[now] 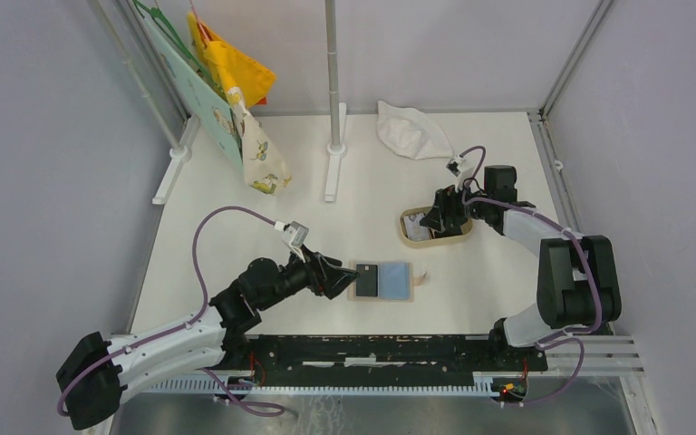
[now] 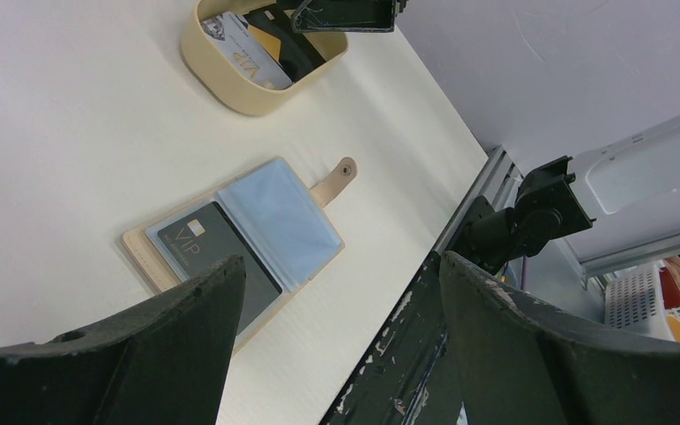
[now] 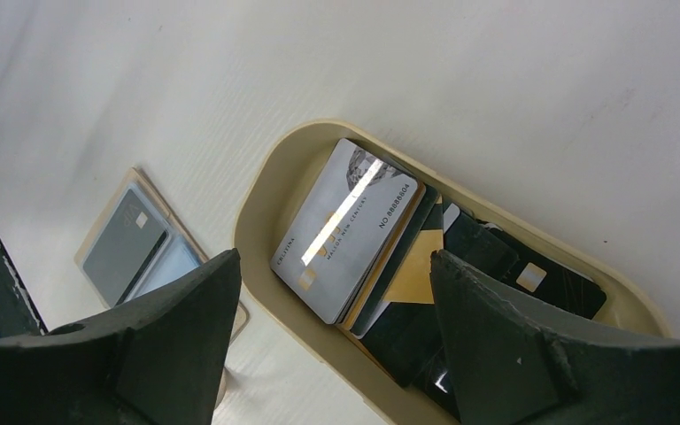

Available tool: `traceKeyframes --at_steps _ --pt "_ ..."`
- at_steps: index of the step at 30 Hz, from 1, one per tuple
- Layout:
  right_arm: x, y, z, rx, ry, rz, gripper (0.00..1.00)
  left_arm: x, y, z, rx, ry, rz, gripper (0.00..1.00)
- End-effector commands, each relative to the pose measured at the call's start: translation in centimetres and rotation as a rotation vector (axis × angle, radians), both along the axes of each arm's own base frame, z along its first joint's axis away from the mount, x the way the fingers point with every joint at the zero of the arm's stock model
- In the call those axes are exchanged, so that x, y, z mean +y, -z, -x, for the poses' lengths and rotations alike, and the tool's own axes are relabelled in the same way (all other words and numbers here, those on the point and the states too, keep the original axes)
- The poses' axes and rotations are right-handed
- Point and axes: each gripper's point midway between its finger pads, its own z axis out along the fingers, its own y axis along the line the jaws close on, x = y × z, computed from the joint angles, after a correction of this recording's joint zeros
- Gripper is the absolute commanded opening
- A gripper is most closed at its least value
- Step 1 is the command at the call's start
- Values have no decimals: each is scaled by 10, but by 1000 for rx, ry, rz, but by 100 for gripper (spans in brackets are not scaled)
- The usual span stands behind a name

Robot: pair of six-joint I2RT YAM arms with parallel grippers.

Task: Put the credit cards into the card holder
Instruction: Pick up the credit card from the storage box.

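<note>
Credit cards [image 3: 354, 239] are lying stacked in a tan oval tray [image 3: 257, 212]. They are thin, glossy plastic rectangles, with a grey-white one on top catching a streak of light and gold and black ones fanning out beneath. One more black card [image 2: 217, 257], marked VIP, is sitting in the card holder [image 2: 274, 212]. It is lying open and flat on the matte white tabletop [image 1: 236, 236], showing soft light-blue pockets inside a beige border. The right gripper [image 1: 437, 217] is hovering over the tray, jaws standing wide and empty. The left gripper [image 1: 344, 276] is pointing at the holder's left edge, jaws likewise spread wide, gripping nothing.
</note>
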Motion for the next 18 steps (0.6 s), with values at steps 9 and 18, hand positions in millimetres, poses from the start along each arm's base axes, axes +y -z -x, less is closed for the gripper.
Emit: traceKeyframes --at_steps 9,18 --pt "5 -3 -2 -15 -32 -51 84 -4 -12 1 -6 11 60 86" --pt "6 1 0 -2 -45 -58 83 -5 -10 1 -3 13 56 86"
